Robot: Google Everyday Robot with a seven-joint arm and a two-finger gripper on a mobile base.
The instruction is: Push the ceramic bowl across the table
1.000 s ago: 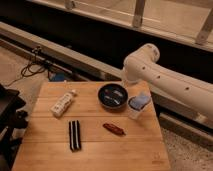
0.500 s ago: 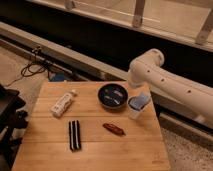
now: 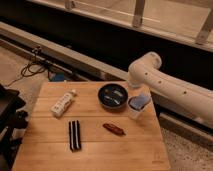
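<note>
The ceramic bowl (image 3: 112,96) is round, dark and glossy, and sits on the wooden table (image 3: 90,150) near its far right edge. A small clear cup with a blue top (image 3: 137,106) stands just right of the bowl. My white arm (image 3: 165,87) reaches in from the right, and its rounded joint (image 3: 144,70) hangs behind the bowl and the cup, past the table's far edge. My gripper is hidden behind that joint and does not show. Nothing touches the bowl.
A white bottle (image 3: 62,104) lies at the table's left. A black striped bar (image 3: 74,135) lies at the front centre. A small reddish-brown item (image 3: 114,129) lies in front of the bowl. A dark wall and rail run behind, with cables on the floor (image 3: 35,65) and black equipment (image 3: 7,115) at the left.
The arm's rounded joint has sunk lower and now hangs closer behind the bowl and cup. The bowl and the other items have not moved.
</note>
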